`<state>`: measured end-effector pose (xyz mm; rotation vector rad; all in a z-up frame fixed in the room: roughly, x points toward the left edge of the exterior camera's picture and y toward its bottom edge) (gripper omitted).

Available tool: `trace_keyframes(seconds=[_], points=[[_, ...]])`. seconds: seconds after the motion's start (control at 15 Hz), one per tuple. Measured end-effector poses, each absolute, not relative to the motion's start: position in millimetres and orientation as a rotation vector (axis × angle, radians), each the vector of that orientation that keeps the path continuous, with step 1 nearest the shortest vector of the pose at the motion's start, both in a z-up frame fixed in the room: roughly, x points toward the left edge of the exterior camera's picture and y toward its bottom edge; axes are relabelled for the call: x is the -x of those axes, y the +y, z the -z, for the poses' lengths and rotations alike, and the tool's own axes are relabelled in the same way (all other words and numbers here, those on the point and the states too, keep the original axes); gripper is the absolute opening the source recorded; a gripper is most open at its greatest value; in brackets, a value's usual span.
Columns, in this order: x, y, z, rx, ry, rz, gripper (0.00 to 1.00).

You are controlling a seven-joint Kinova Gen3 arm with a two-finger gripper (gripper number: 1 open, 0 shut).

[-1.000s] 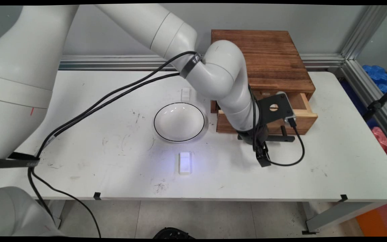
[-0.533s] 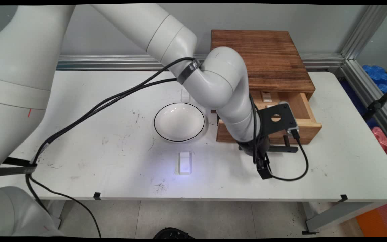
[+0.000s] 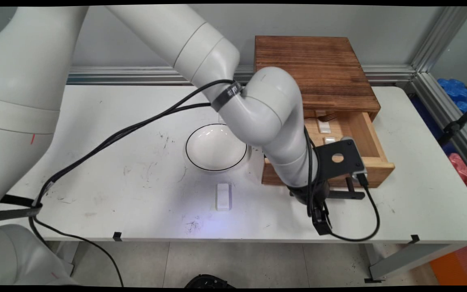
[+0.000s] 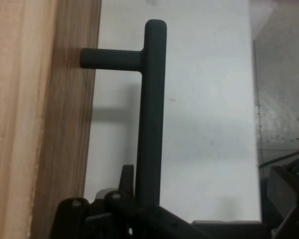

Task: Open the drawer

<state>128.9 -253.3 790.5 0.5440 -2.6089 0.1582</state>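
Note:
A dark wooden box (image 3: 314, 69) stands at the back right of the table, and its light wooden drawer (image 3: 379, 172) is pulled well out toward the near edge. My gripper (image 3: 312, 194) sits low at the drawer's front, shut on the black bar handle (image 3: 349, 195). In the hand view the handle (image 4: 152, 109) runs upright beside the drawer front (image 4: 65, 124), and the gripper (image 4: 135, 204) closes round its lower end. Small white pieces (image 3: 323, 126) lie inside the drawer.
A white bowl with a black rim (image 3: 216, 147) stands left of the drawer. A small white block (image 3: 223, 196) lies on the table (image 3: 116, 162) in front of the bowl. A black cable (image 3: 373, 227) loops near the table's front edge.
The drawer has slid further out toward the table's near edge, with my gripper and the handle moving along with it. More of the drawer's inside now shows.

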Motion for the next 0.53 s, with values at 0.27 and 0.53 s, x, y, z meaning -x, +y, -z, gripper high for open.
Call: trace_keyframes(seconds=[0.27, 0.53], points=[[-124, -240, -790, -0.53, -2.615, -0.141, 1.0], [-118, -223, -789, -0.512, -2.622, -0.118, 1.0]])
